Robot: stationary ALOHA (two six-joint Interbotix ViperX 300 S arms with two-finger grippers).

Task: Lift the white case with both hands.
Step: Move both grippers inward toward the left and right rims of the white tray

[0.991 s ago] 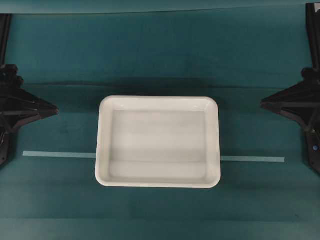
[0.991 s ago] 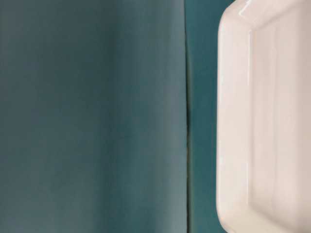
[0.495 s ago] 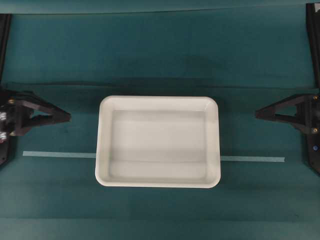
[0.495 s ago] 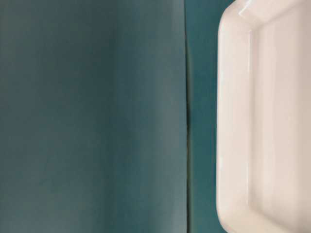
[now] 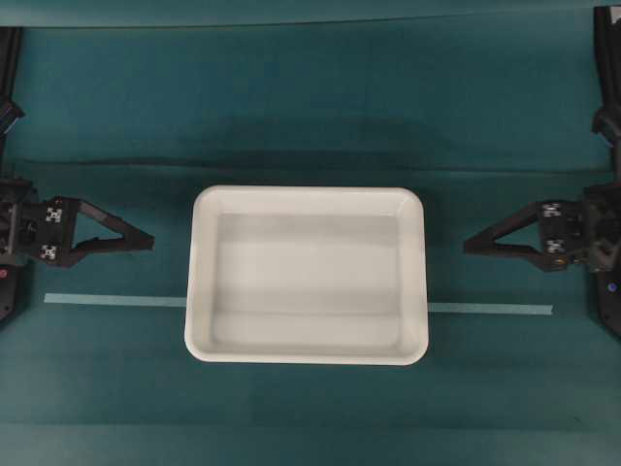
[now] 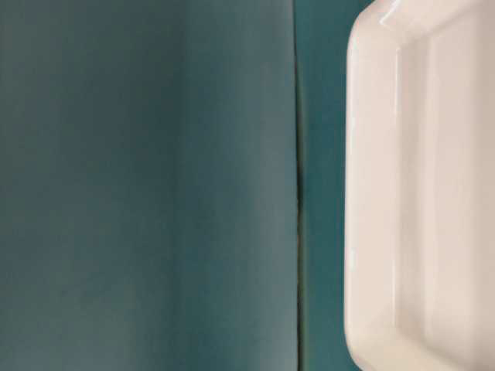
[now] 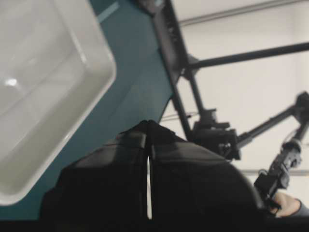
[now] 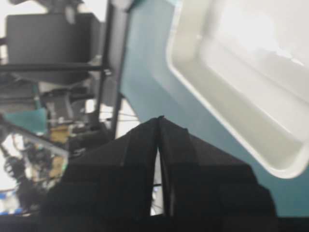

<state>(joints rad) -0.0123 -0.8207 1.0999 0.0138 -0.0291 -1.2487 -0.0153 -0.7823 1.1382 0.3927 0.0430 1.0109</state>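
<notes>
Comparing this moment with the overhead views just before it, both black pointed-finger grippers had advanced inward from the table edges and rolled about their wrists, so that the small black-and-white square marker tags now faced upward: the left gripper (image 5: 146, 240) had come closer to the left rim, and the right gripper (image 5: 471, 246) closer to the right rim. Neither touched it; each was near but apart from the large shallow white plastic case (image 5: 307, 276), which had not shifted and lay flat on the teal cloth-covered table (image 5: 310, 107), centred between them and lying across the thin pale tape strip (image 5: 112, 300). I judged this an approach only, with gripping and lifting not yet begun. The left fingers were together, a mere slit showing in the left wrist view; the right pair also looked nearly closed at the tips, though whether parting I could not tell. The case's long axis ran left to right in the overhead view, its short ends facing the grippers, open side up.
</notes>
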